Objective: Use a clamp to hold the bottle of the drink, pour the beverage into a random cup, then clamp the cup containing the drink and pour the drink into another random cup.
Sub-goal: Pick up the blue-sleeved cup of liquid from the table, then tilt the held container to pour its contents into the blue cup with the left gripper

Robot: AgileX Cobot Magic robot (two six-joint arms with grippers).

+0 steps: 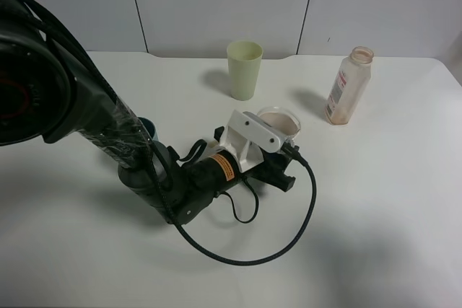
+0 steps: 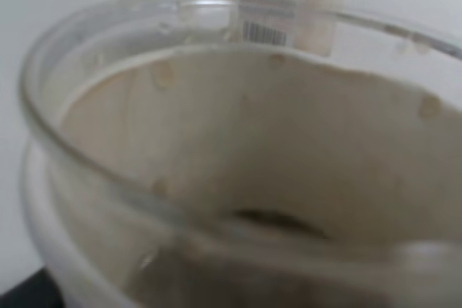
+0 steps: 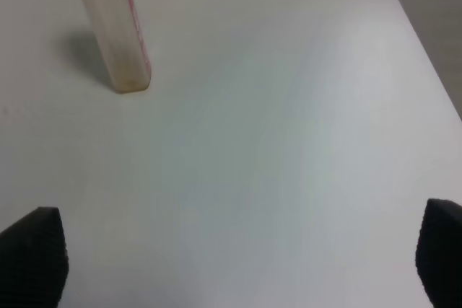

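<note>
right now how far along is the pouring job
Done, it seems: the bottle stands nearly empty and the clear cup holds milky drink. In hand: the left hand is at that cup, grip not visible. Left: lifting it and pouring into the green cup.

White tabletop (image 1: 375, 236) and pale wall panels (image 1: 216, 5).
Tabletop lies under and ahead of the right jaws; dark-seamed panels stand well beyond them.

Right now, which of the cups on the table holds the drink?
The clear cup at the left arm's wrist: pale milky drink shows through its wall. The green cup behind it is opaque and shows no drink.
</note>
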